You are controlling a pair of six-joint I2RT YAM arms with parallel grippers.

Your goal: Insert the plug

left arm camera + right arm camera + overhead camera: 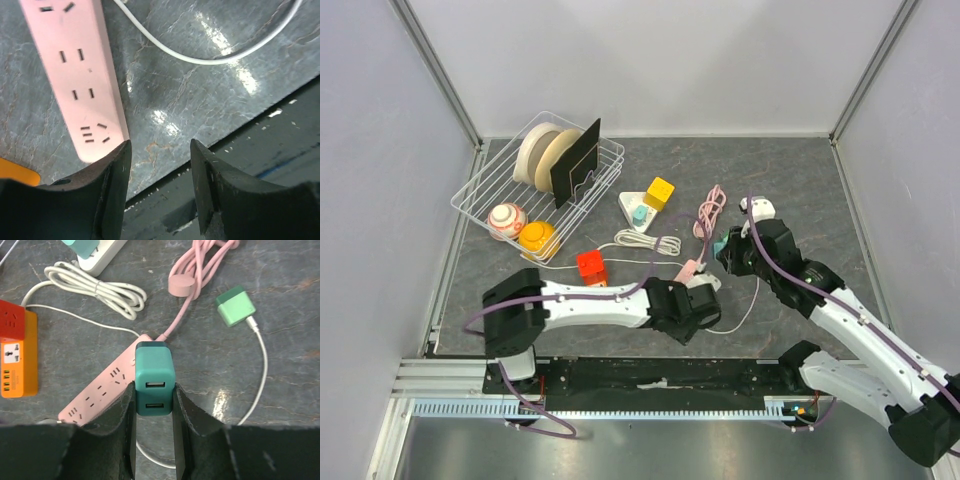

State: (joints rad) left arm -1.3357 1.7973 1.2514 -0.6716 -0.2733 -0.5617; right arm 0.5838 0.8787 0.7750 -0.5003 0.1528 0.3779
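At the far left of the dark, marbled bench [800, 180] we see a wire dish rack [467, 190] holding plates, a black board and two balls. The left arm [600, 300] lies low, stretched rightward from its base along the near edge. The left claw [159, 145] is spread with nothing between its fingers. One fingertip sits just at the near corner of the pink power strip [100, 392].

Beyond that arm, a red-and-orange socket block [591, 267] and a coiled white cable [647, 243] rest on the bench. In the right wrist view the strip lies flat, its long axis slanting from lower left up to centre, socket face upward. Its pink cord [200, 260] leaves the far end and gathers into a loose bundle.

The teal plug [154, 375] is in the air to the right of that far end of the strip, well above it. The right claw [153, 387] pinches it from both sides. Its face with two stacked USB ports points back toward the wrist camera and its body runs away from us toward the strip. The prongs are not seated.

The right arm [850, 310] reaches in from the near right corner, bent at the elbow, wrist angled toward centre. To the right, a green adapter [235, 305] lies on the bench with a thin white lead trailing nearward. Pale grey panels in metal framing wall the bench on three sides.
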